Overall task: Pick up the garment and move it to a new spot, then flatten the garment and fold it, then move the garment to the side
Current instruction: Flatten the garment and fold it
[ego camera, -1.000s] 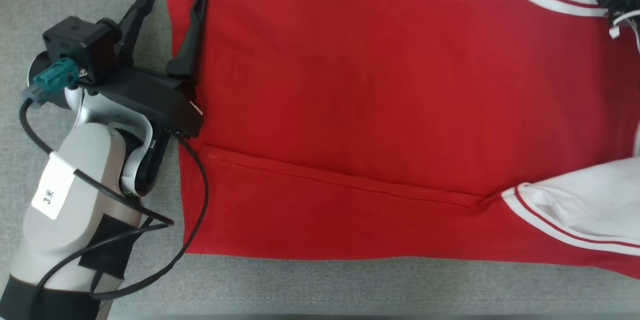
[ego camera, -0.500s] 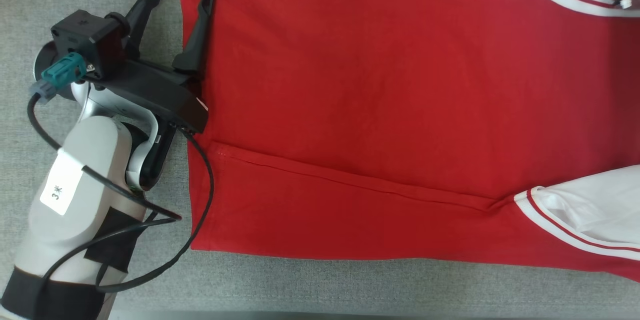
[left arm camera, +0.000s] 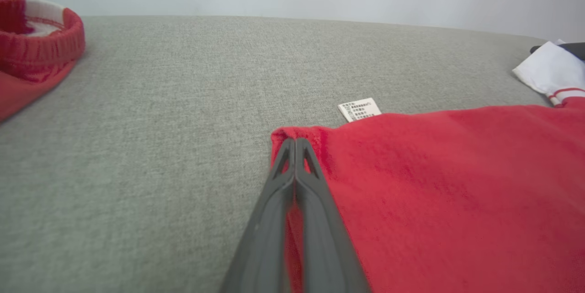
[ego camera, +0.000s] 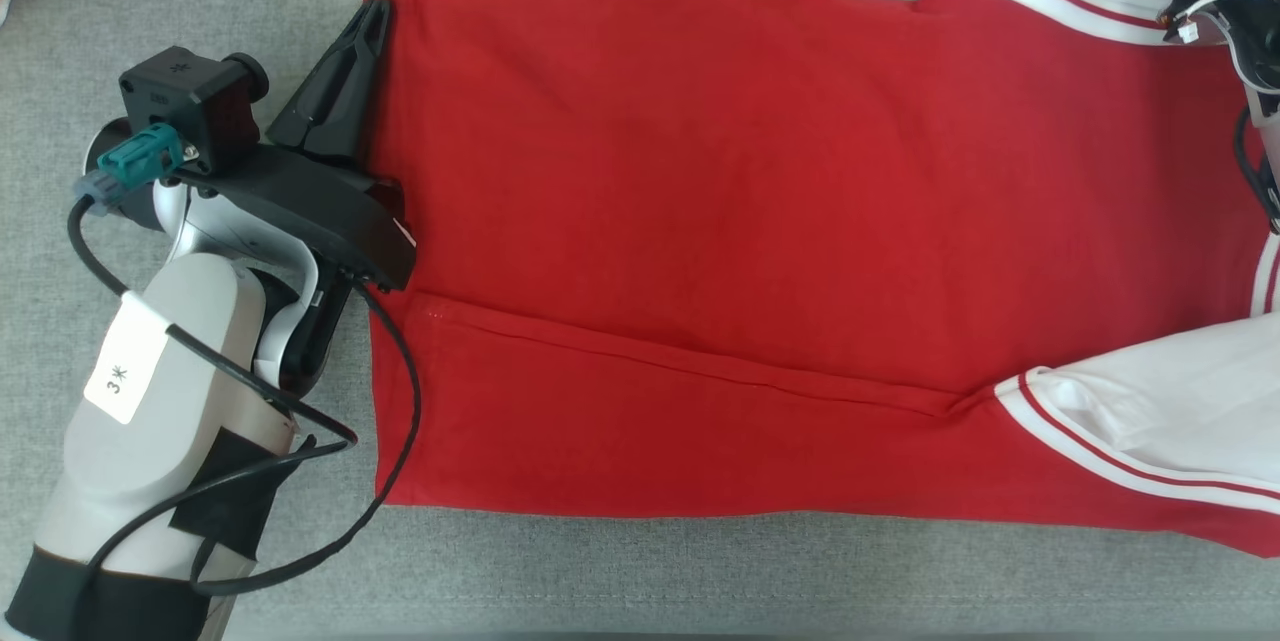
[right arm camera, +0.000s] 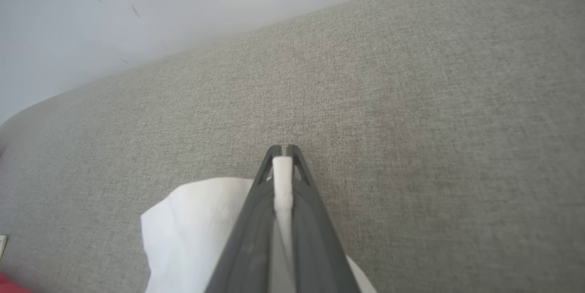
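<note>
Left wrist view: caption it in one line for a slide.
Left gripper shut on a corner of the red garment, its care label just beyond on the grey surface.

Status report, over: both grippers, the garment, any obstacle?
Left gripper: jaws shut on hem corner of red-and-white jersey shirt. Right gripper: jaws shut on its white sleeve. Shirt flat on grey fabric; no obstacle near.

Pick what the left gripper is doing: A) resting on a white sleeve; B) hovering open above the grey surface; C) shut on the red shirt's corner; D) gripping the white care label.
C: the left gripper pinches a corner of the red shirt, fingers together.
</note>
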`<state>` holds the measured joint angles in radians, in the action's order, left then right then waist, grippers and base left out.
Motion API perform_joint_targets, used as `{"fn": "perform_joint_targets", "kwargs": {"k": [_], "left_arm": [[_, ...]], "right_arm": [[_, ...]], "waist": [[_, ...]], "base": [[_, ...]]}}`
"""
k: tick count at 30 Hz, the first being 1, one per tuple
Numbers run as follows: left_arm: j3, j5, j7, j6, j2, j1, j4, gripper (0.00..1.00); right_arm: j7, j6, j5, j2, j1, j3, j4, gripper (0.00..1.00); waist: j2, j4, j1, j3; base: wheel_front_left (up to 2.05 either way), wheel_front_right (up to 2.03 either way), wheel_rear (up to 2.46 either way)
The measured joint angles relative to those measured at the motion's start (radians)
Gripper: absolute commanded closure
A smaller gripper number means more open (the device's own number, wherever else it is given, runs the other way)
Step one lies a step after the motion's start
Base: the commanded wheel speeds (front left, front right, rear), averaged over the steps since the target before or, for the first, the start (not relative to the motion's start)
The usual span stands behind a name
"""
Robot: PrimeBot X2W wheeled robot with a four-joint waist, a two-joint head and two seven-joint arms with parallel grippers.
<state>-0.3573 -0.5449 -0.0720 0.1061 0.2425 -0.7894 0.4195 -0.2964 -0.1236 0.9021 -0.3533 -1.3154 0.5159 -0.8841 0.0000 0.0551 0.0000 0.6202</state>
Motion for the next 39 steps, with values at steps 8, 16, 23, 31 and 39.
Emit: {"fn": "perform_joint_targets", "kwargs": {"k": [8,16,23,31,39], "left_arm": [[-0.001,-0.003,-0.004,0.006,0.008,0.004,0.016,1.00],[0.001,-0.009,-0.044,0.010,0.035,0.034,0.011,1.00],[-0.008,-0.017,-0.079,0.017,0.058,0.103,-0.001,1.00],[-0.005,-0.059,-0.125,0.017,0.097,0.215,-0.007,1.00],[-0.019,-0.088,-0.141,0.018,0.100,0.297,-0.006,1.00]], "right_arm": [[0.066,0.000,0.040,-0.004,0.013,0.015,0.030,1.00],[0.148,0.000,0.079,-0.016,0.052,0.050,0.104,1.00],[0.230,0.000,0.133,-0.039,0.142,0.101,0.214,1.00],[0.336,0.000,0.190,-0.101,0.268,0.165,0.353,1.00],[0.408,0.000,0.245,-0.177,0.401,0.228,0.424,1.00]], "waist": [[0.0001,-0.012,0.0001,-0.021],[0.0000,-0.024,0.0001,-0.054],[0.0000,-0.038,0.0000,-0.095],[0.0000,-0.054,0.0000,-0.161],[-0.0001,-0.067,-0.0001,-0.244]], "base": [[0.00,0.00,0.00],[0.00,0.00,0.00],[0.00,0.00,0.00],[0.00,0.00,0.00],[0.00,0.00,0.00]]}}
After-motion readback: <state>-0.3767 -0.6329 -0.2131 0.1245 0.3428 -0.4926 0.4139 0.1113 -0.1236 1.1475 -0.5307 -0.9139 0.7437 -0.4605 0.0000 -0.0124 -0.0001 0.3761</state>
